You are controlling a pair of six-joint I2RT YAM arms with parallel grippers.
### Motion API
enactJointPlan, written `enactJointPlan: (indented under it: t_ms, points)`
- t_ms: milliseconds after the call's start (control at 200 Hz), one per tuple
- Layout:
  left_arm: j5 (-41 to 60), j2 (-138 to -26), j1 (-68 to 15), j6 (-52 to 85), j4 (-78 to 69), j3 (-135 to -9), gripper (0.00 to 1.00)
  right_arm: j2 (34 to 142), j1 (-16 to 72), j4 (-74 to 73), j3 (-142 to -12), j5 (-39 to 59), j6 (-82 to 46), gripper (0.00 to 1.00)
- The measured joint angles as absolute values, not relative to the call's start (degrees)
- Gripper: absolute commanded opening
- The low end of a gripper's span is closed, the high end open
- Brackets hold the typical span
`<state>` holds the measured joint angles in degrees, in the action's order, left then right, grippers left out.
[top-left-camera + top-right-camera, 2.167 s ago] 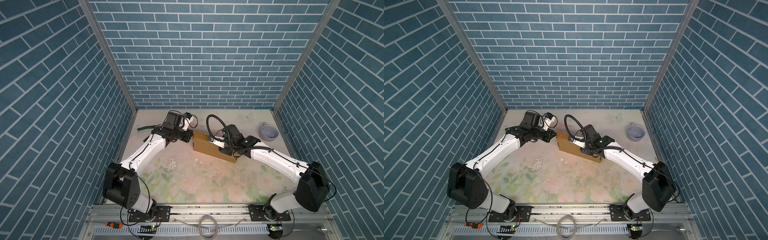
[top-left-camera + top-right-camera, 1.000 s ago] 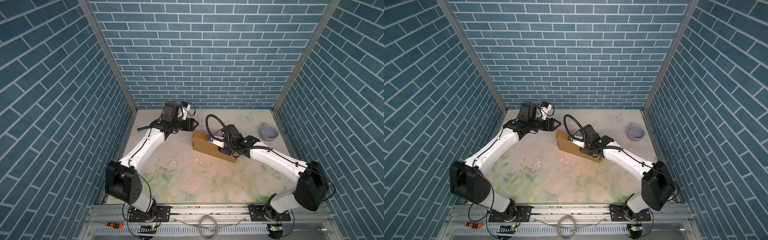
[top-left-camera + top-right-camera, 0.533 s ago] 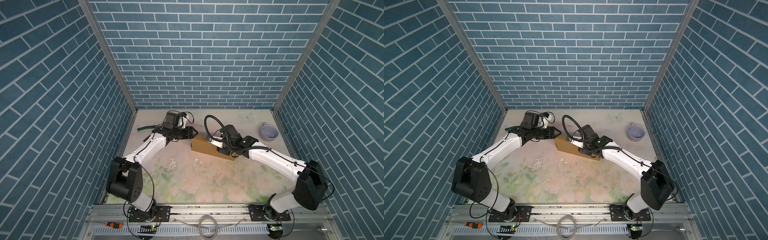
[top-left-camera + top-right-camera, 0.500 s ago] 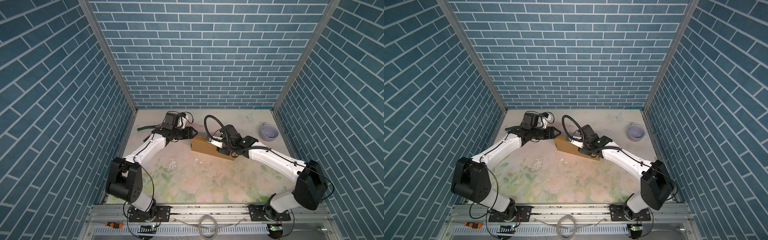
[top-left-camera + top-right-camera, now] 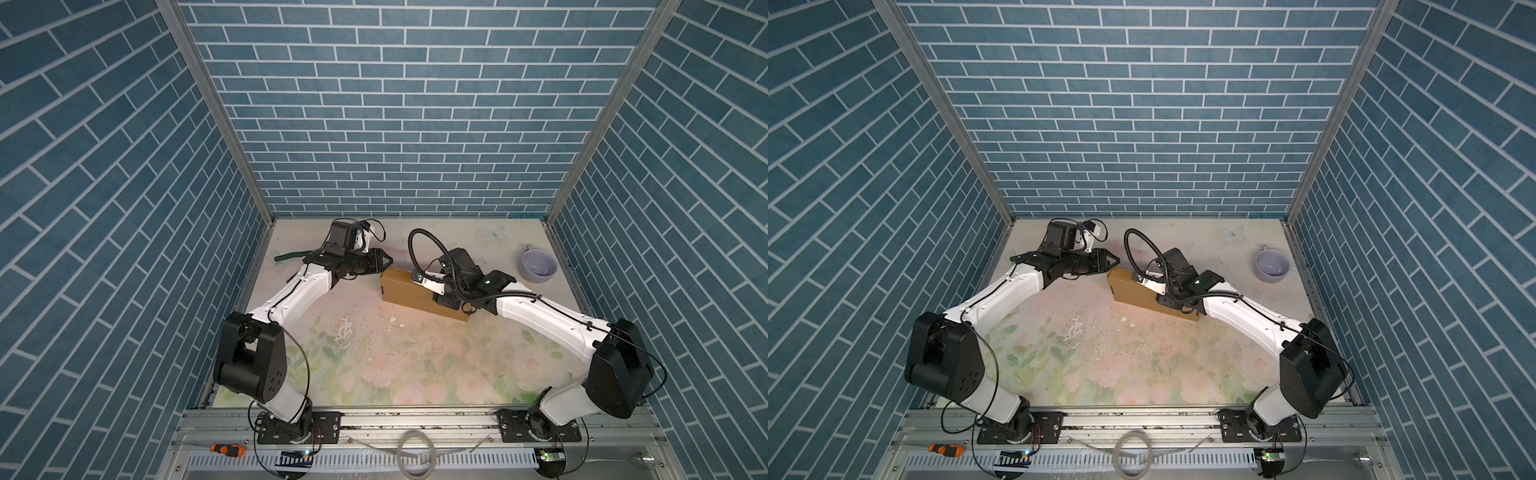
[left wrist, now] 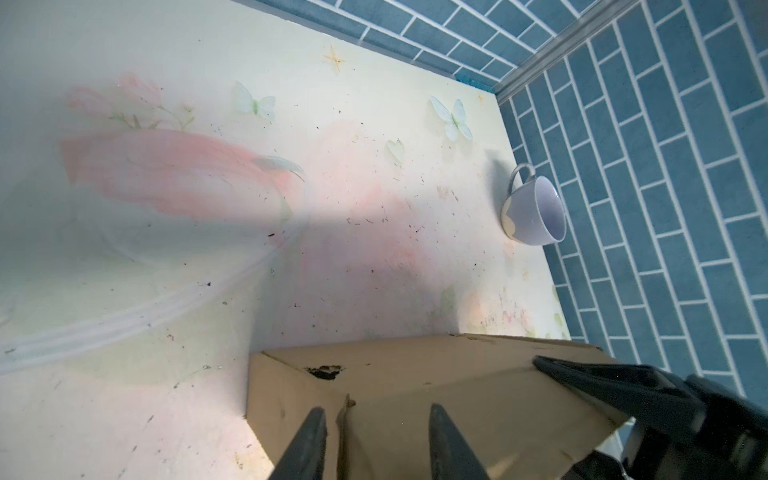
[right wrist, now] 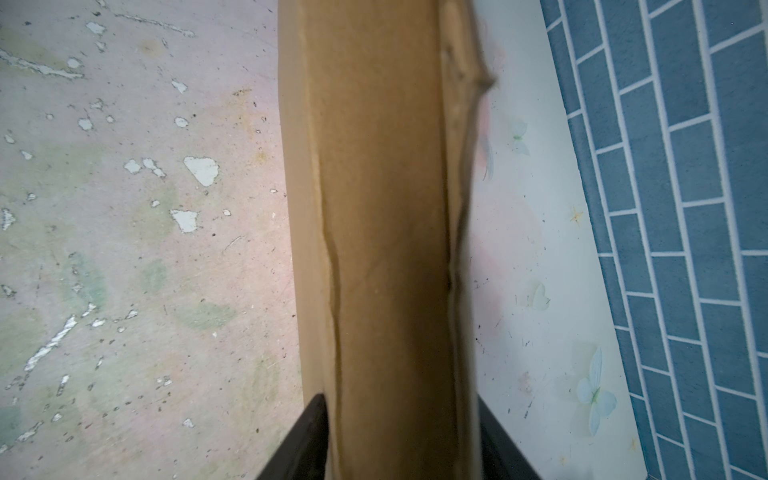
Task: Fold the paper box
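Cardboard from above: the paper box (image 5: pixel 405 289) is sitting as a closed brown block toward the back of the table (image 5: pixel 374 353), between the two arms in both top views. Its right end is disappearing under the right wrist.
Left gripper from above: the left gripper (image 5: pixel 388 262) is hovering just behind the box's left corner, tips forked apart with nothing between them.
Right gripper from above: the right gripper (image 5: pixel 441 296) is hiding under its own wrist and cable, and the fingers are impossible to make out here.
Mug from above: a mug (image 5: pixel 1271 265) is standing well apart, by the right wall.
Left wrist, box: one end of the paper box (image 6: pixel 415 374) is showing, the rest cut off at the frame edge.
Left wrist, fingers: two fingertips (image 6: pixel 309 440) are standing apart over that corner. Whether they are touching it, cannot tell.
Left wrist, black part: a black part (image 6: pixel 623 399) is lying against the box, cropped too far to identify.
Right wrist, box: the paper box (image 7: pixel 382 208) is running away lengthwise, blurring at its far end.
Right wrist, gripper: the right gripper (image 7: pixel 399 440) is straddling the box, one finger on each side, only the tips in frame.
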<state>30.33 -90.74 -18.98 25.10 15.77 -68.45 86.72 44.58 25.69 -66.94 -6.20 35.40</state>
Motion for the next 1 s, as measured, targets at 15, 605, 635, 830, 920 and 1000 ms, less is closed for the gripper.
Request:
enactJointPlan:
  t_ms: [15, 605, 635, 830, 920, 1000]
  points:
    - [30.30, -90.72, -19.03, 24.99, 15.53, -68.18, 0.30, 86.72, 44.58, 25.67, -66.94, -6.20, 35.40, 0.50]
    - [27.31, -88.71, -18.35, 24.84, 14.83, -64.71, 0.45, 86.83, 44.56, 25.65, -67.02, -6.11, 35.90, 0.55]
    - [27.51, -88.68, -18.26, 25.08, 13.72, -63.88, 0.46, 86.83, 44.58, 25.63, -67.02, -6.09, 35.83, 0.57]
    - [27.49, -88.58, -18.17, 25.52, 10.70, -62.19, 0.46, 86.85, 44.56, 26.17, -67.07, -4.45, 34.28, 0.64]
    - [27.51, -89.01, -18.24, 25.52, 10.33, -62.19, 0.46, 86.89, 44.56, 27.64, -67.83, -3.14, 32.95, 0.67]
    - [27.42, -89.47, -18.24, 25.52, 9.74, -61.87, 0.45, 86.89, 44.56, 28.82, -68.62, -1.63, 31.83, 0.68]
